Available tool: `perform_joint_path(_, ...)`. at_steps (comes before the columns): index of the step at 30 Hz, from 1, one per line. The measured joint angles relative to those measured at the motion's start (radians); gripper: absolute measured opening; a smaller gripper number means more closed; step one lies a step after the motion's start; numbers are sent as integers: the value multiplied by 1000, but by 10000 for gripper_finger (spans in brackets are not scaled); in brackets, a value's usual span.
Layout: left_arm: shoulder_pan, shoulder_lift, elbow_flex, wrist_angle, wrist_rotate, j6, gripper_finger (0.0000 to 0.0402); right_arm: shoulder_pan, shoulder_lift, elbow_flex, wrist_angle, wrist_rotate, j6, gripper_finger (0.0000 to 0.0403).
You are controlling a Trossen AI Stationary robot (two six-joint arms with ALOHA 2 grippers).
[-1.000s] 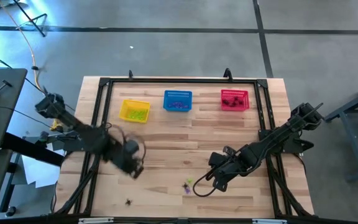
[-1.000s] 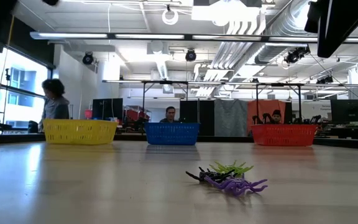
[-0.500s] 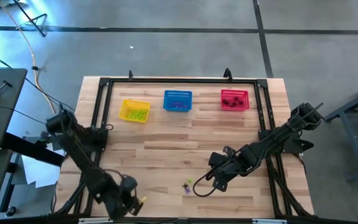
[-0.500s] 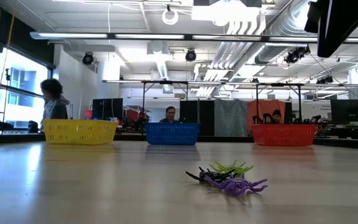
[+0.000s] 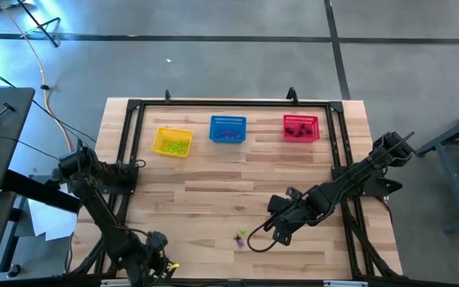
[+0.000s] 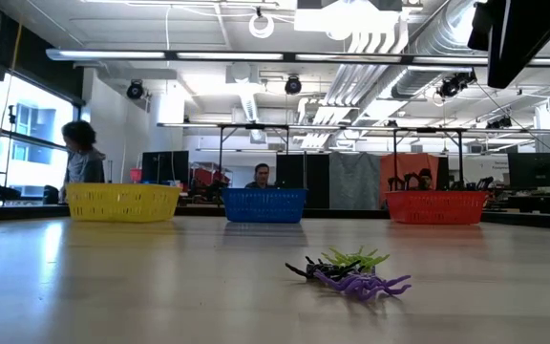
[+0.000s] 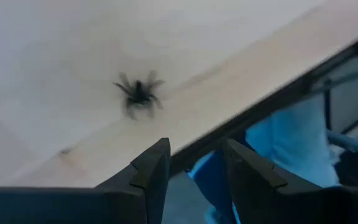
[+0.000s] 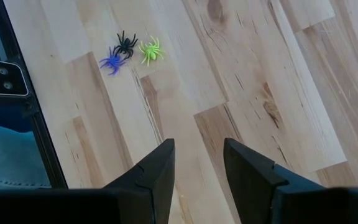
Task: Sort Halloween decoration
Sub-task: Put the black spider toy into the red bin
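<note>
Currently, the left gripper [image 5: 159, 267] sits at the table's [image 5: 213, 171] near-left corner with its fingers [image 7: 151, 168] parted and empty, out past the table edge, and a single black spider [image 7: 138, 93] lies on the wood just ahead of them. The right gripper [image 5: 255, 241] hovers over the near centre, jaws apart and holding nothing, close beside a cluster of three spiders: purple [image 8: 111, 61], black [image 8: 126, 42] and yellow-green [image 8: 149, 50]. Sorted trinkets lie in the yellow basket [image 5: 172, 143], blue basket [image 5: 228, 129] and red basket [image 5: 300, 127] along the far side.
</note>
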Motion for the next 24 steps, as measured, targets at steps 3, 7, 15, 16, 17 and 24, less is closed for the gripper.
perform_joint_path(3, -2, 5, 0, -32, 0, -3, 135, 0, 0, 0, 0, 0, 0, 133)
perform_joint_path(7, -2, 33, 0, -49, 7, -3, 135, 0, 0, 0, 0, 0, 0, 133)
perform_joint_path(15, -1, 95, 0, -44, 19, -3, 135, 0, 0, 0, 0, 0, 0, 133)
perform_joint_path(16, -1, 104, 0, -39, 21, -2, 135, 0, 0, 0, 0, 0, 0, 133)
perform_joint_path(17, -1, 114, 0, -37, 21, -1, 135, 0, 0, 0, 0, 0, 0, 133)
perform_joint_path(24, -1, 155, 5, -43, 18, 18, 132, 0, 0, 0, 0, 0, 0, 133)
